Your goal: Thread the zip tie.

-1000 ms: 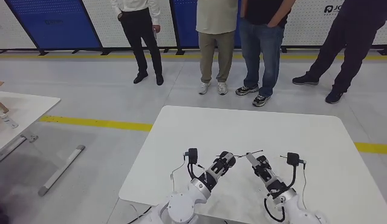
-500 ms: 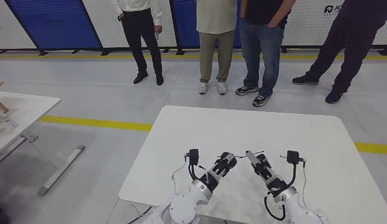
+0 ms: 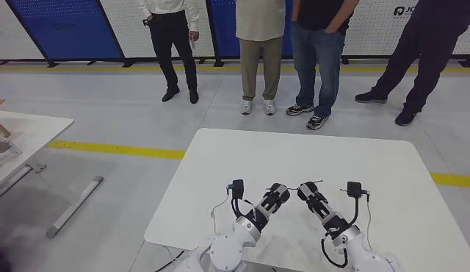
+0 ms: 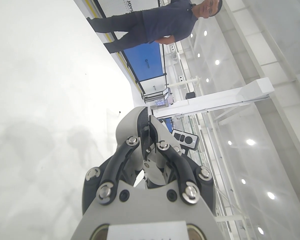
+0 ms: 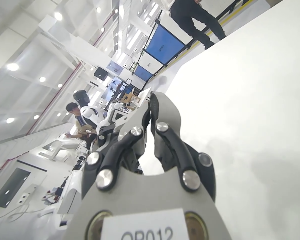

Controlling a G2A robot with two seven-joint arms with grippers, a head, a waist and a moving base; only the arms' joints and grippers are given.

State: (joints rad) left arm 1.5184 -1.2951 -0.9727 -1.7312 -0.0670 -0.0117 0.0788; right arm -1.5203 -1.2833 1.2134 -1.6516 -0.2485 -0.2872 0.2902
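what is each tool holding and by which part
The left tool and right tool are each shut on the zip tie; which part of it cannot be told.

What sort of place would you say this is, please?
Probably a robotics lab or demonstration hall: a white table on an open floor with a yellow line, blue panels along the wall, and what looks like another white robot in the background.

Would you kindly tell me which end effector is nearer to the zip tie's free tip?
Right. The right end effector sits just beside the zip tie's free tip; the left end effector is farther off, on the right one's other side.
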